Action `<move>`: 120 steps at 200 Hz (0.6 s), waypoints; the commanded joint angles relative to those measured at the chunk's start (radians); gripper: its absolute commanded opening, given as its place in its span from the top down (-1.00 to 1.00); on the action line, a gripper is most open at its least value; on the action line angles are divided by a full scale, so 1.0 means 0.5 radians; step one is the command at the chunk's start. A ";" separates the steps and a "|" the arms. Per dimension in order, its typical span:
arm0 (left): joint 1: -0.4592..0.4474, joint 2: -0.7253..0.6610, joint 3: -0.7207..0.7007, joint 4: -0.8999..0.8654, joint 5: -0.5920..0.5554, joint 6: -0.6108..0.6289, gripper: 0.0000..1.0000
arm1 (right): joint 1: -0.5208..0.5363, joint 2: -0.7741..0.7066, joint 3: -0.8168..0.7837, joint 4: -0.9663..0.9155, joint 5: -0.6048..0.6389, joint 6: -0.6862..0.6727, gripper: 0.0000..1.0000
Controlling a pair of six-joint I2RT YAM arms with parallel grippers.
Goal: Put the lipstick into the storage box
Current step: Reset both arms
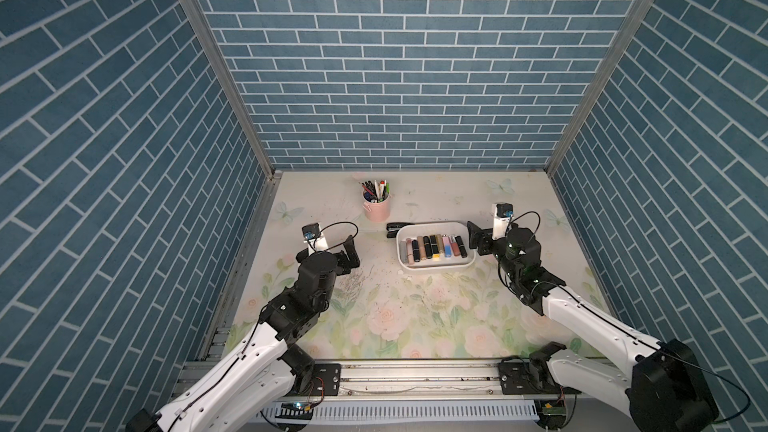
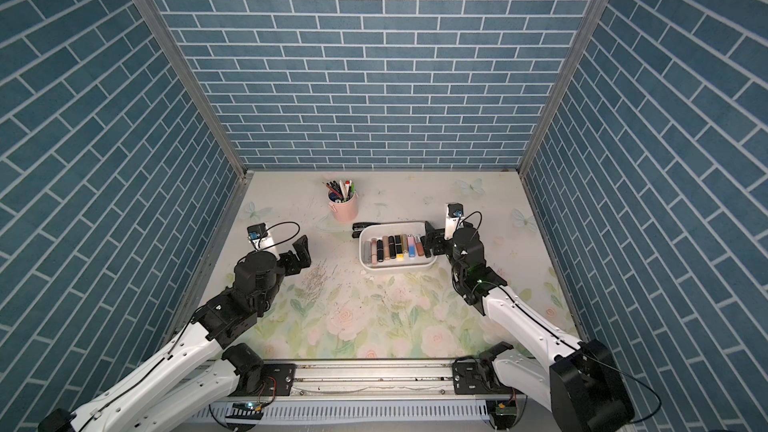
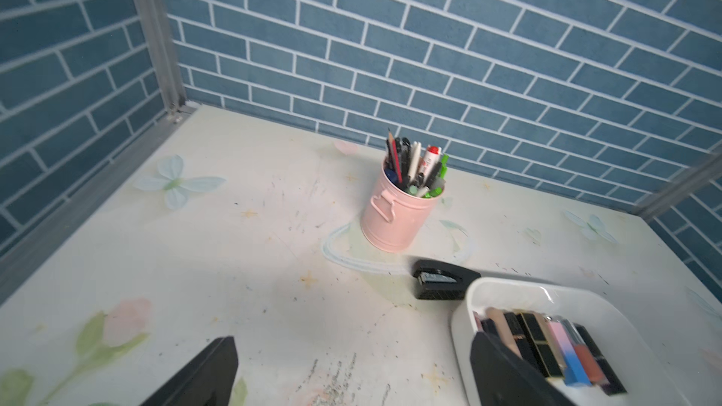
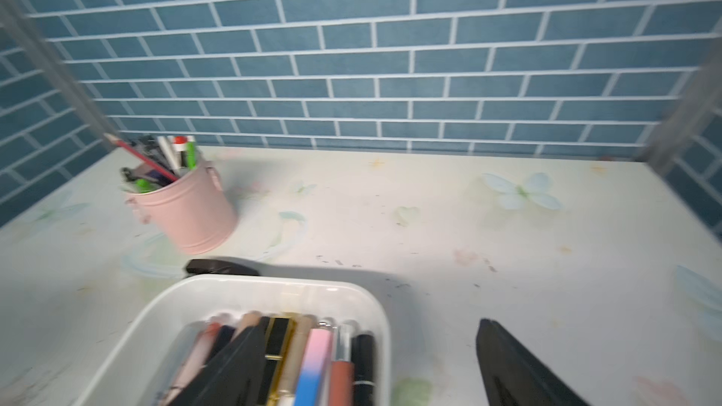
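Note:
The white storage box [image 1: 432,227] [image 2: 390,226] sits right of the table's middle, and several lipsticks [image 1: 432,247] [image 2: 395,248] lie side by side in it. A black lipstick [image 4: 363,361] lies at the row's right end. My right gripper [image 1: 473,241] [image 2: 429,241] [image 4: 369,326] is open over the box's right end. One finger is above the lipsticks, the other outside the box wall, and nothing is held between them. My left gripper [image 1: 353,253] [image 2: 301,253] [image 3: 351,339] stands open and empty over bare table left of the box [image 3: 508,287].
A pink pen cup [image 1: 377,207] [image 3: 394,216] [image 4: 187,212] full of pens stands behind the box to the left. A black stapler [image 1: 397,229] [image 3: 441,279] lies against the box's back left corner. Blue brick walls close in three sides.

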 commanded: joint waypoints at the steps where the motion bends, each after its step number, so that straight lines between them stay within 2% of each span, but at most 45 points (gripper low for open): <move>1: 0.017 -0.033 -0.043 0.128 -0.332 0.185 -0.99 | -0.058 -0.116 -0.053 0.089 0.479 -0.252 -0.83; 13: 0.028 -0.041 -0.058 0.230 -0.360 0.262 -0.99 | -0.143 -0.139 -0.074 0.115 0.502 -0.288 -0.87; 28: 0.053 -0.038 -0.150 0.356 -0.352 0.353 -0.99 | -0.291 -0.128 -0.124 0.189 0.398 -0.305 -0.88; 55: 0.150 0.029 -0.193 0.517 -0.333 0.448 -0.99 | -0.491 -0.013 -0.326 0.615 0.302 -0.471 -0.88; 83: 0.403 0.120 -0.275 0.702 -0.111 0.500 -0.99 | -0.675 0.236 -0.459 0.966 0.159 -0.397 -0.87; 120: 0.767 0.191 -0.433 1.063 0.161 0.581 -0.99 | -0.744 0.556 -0.661 1.586 0.031 -0.379 -0.87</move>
